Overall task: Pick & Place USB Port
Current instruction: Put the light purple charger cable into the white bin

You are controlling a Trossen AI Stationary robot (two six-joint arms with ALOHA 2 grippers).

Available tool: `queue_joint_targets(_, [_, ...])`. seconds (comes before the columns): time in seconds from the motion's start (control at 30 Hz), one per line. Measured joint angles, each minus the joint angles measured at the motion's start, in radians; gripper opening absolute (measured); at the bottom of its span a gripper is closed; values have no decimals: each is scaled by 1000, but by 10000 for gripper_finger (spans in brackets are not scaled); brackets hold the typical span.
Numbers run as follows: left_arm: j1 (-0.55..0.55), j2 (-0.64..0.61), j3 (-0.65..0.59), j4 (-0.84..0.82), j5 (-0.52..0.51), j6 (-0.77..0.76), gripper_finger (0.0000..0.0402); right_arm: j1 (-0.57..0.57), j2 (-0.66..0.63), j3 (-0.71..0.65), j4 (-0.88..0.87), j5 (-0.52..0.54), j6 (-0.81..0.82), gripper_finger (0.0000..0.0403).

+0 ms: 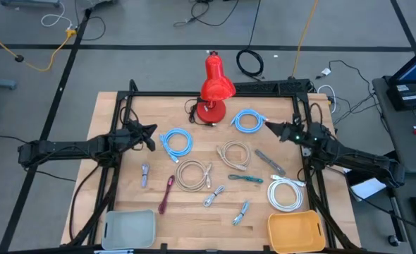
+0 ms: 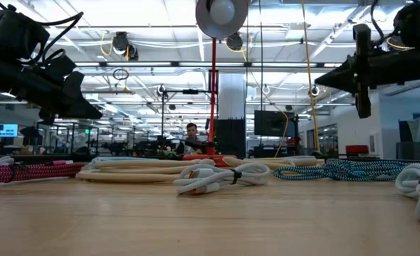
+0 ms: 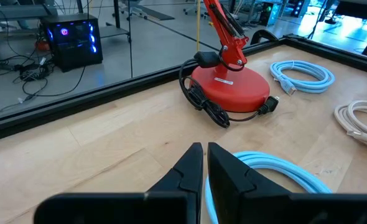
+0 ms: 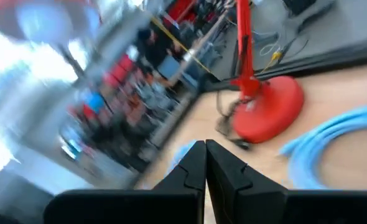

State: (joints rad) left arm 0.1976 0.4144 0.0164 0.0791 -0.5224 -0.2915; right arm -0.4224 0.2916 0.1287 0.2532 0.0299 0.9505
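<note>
The left gripper [image 1: 150, 135] hangs above the table [image 1: 123, 201] with its fingers [image 3: 193, 163] pressed together on nothing; just past its tip lies a light blue cable coil [image 1: 176, 143], and farther on stands the red lamp [image 1: 213, 90], its round base [image 3: 228, 87] ringed by a black cord [image 3: 202, 102]. The right gripper [image 1: 273, 128] is likewise raised, fingers [image 4: 199, 163] clenched and empty, with a second blue coil [image 1: 248, 121] just beside its tip and the lamp base beyond that. Between the two grippers, nearer the table's front, sit two beige coils [image 1: 192, 174] [image 1: 235, 154]. A teal cable [image 1: 247, 179] and a grey cable [image 1: 270, 162] lie near the right gripper's arm, with a white coil [image 1: 287, 194] in front of them toward the yellow bin [image 1: 296, 231]. Short USB cables [image 1: 144, 174] [image 1: 213, 196] [image 1: 240, 212] and a maroon cable [image 1: 166, 193] lie loose on the wood, well apart from both grippers. A grey bin [image 1: 129, 229] sits at the front corner on the left arm's side.
</note>
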Motion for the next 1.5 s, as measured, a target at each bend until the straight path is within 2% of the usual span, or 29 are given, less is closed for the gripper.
queue_joint_targets(0.1, [0,0,0,0,0,0,26,0,1,0,98,-5,185,0])
queue_joint_targets(0.23, [0,0,0,0,0,0,26,0,2,0,257,-33,262,0])
queue_joint_targets(0.4, [0,0,0,0,0,0,26,1,2,0,496,-23,257,0])
queue_joint_targets(0.57, [0,0,0,0,0,0,26,1,1,0,710,61,164,0])
queue_joint_targets(0.73, [0,0,0,2,0,0,26,1,1,0,813,154,105,0])
queue_joint_targets(0.8, [3,1,-1,58,-31,-4,26,1,1,0,812,157,71,0])
queue_joint_targets(0.87, [7,7,0,145,-68,-88,26,1,2,0,809,157,23,0])
queue_joint_targets(1.0, [13,7,0,415,-73,-458,26,1,2,0,780,157,-26,0])
queue_joint_targets(1.1, [34,7,9,577,6,-672,26,1,6,0,783,163,-45,0])
queue_joint_targets(1.2, [57,13,76,560,121,-739,26,1,21,0,779,188,-51,0])
queue_joint_targets(1.3, [73,33,209,494,254,-686,26,1,46,0,782,213,-86,0])
queue_joint_targets(1.4, [105,67,402,404,412,-538,26,1,77,0,782,235,-94,0])
queue_joint_targets(1.5, [150,123,655,130,525,-412,26,1,108,0,782,235,-81,0])
